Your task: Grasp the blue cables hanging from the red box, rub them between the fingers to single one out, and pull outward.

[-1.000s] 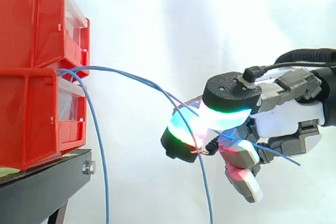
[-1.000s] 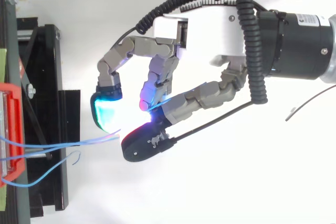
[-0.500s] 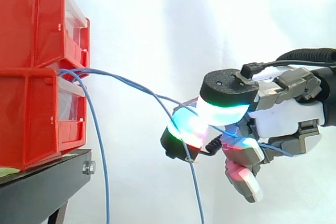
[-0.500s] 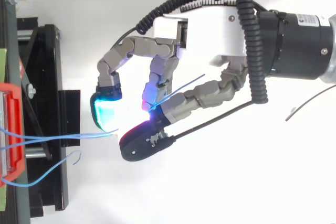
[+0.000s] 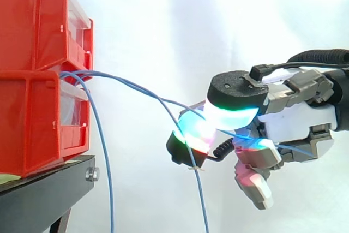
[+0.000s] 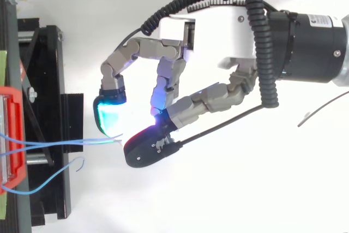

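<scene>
Two red bins [image 5: 38, 75] are stacked at the left, and thin blue cables [image 5: 136, 87] run out of the gap between them. Two of these cables reach across to my hand [image 5: 294, 118], which sits to the right at about the height of the lower bin. Its fingers are curled, and the cables are pinched between a green-glowing fingertip pad [image 5: 234, 94] and a cyan-pink one [image 5: 191, 135]. One cable runs on through the hand to the right, while another drops down below the lower pad. A third cable [image 5: 103, 151] hangs free beside the bins. From above, the cables [image 6: 65, 143] end at the glowing pads.
The bins rest on a black stand [image 5: 49, 189], whose frame [image 6: 46, 107] juts toward the hand in the top view. A white curtain hangs behind. Open space lies between the stand and the hand.
The loose cable below the hand has swung left. The cable tail behind the fingers has risen. The fingers have closed slightly tighter, while the arm has stayed in place.
</scene>
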You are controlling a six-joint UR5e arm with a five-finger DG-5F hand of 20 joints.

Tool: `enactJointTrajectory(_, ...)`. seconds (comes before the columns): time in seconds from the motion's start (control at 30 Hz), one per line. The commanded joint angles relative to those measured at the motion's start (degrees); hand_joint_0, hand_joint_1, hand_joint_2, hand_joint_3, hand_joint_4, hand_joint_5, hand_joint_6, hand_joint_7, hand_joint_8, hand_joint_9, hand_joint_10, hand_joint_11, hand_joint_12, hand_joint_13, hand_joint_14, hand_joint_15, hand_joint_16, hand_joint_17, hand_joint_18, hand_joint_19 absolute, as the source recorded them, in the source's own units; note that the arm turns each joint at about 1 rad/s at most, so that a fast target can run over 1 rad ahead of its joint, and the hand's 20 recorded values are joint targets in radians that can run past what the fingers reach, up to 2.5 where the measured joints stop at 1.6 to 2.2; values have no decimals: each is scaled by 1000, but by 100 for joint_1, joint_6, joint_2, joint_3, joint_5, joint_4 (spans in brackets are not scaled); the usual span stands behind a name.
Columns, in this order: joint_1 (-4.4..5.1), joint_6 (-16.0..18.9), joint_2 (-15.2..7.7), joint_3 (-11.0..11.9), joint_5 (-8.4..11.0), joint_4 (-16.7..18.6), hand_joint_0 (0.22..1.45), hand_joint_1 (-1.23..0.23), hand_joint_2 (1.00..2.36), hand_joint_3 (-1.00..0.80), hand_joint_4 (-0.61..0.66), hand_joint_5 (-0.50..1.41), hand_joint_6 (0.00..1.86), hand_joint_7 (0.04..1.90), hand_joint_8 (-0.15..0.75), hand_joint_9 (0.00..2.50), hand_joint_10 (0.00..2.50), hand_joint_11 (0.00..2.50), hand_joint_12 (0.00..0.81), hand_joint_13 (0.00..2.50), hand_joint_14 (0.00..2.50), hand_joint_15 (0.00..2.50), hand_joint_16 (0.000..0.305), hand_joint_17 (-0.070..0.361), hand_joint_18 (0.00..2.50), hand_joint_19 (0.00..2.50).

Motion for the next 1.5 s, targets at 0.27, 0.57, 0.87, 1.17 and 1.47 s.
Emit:
enactJointTrajectory(0.27,1,0,-3,4,0,0,599,-595,1010,-315,22,-87,839,1084,323,1428,27,791,416,1271,21,597,58,131,1075,624)
enactJointTrajectory(0.57,1,0,-3,4,0,0,597,-570,1010,-317,18,-84,838,1097,321,1442,27,780,420,1280,23,593,59,134,1084,622)
enactJointTrajectory(0.87,1,0,-3,-5,0,0,593,-542,1009,-332,22,-83,838,1094,326,1444,24,778,423,1277,22,588,61,138,1094,613)
enactJointTrajectory(1.17,1,0,-3,-5,0,0,586,-528,1008,-347,21,-82,837,1093,329,1450,27,779,429,1281,21,593,62,139,1099,612)
enactJointTrajectory(1.47,1,0,-3,4,0,0,596,-607,1012,-323,13,-79,835,1115,325,1450,28,791,413,1276,22,602,58,131,1072,623)
